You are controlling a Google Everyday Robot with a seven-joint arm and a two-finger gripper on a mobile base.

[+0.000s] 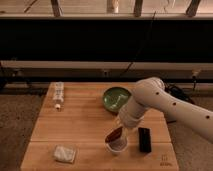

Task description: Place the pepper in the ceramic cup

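Observation:
The dark red pepper (114, 134) is held tilted right over the rim of the small white ceramic cup (117, 145), which stands on the wooden table (85, 125) near its front edge. My gripper (120, 131) comes down from the white arm on the right and sits directly above the cup, shut on the pepper. The pepper's lower tip is at the cup's left rim; I cannot tell whether it touches the cup. Part of the cup's inside is hidden by the pepper and gripper.
A wide green bowl (116, 98) sits behind the gripper. A black rectangular block (144, 139) lies just right of the cup. A clear plastic bottle (58, 94) lies at the back left. A pale crumpled packet (65, 153) lies at the front left.

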